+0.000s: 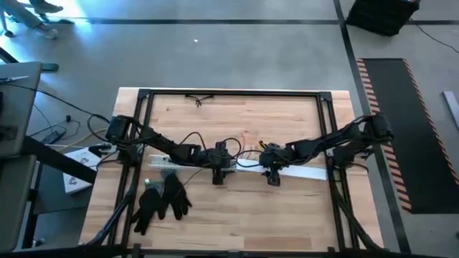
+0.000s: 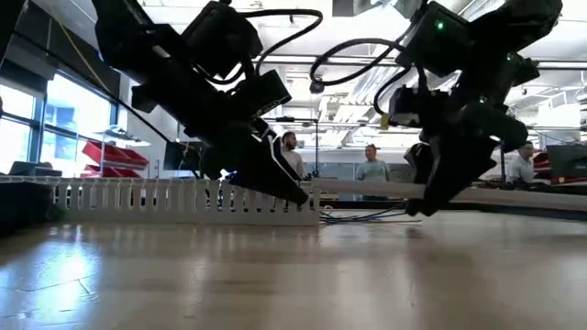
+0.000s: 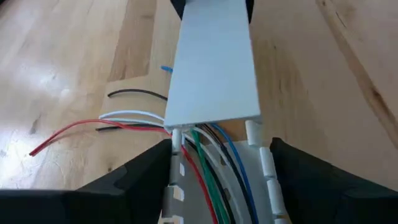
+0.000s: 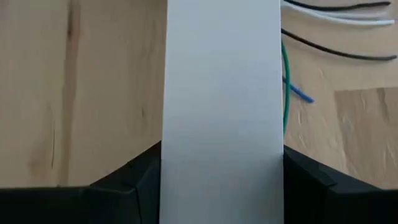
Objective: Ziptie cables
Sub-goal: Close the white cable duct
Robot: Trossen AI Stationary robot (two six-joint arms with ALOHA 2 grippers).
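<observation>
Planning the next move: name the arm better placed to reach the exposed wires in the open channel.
Left, probably. The left gripper straddles the white slotted plastic channel where the thin coloured cables lie uncovered; the right gripper straddles only the flat white cover.

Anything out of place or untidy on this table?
Yes. Several cables stray out sideways from the slotted channel where its flat cover begins, lying loose on the table. A pair of black gloves lies near the left arm.

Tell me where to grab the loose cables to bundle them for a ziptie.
Probably grip the cables where they fan out beside the white channel, just past its cover edge. Come from above, fingers across the strands: they lie flat on the table there.
</observation>
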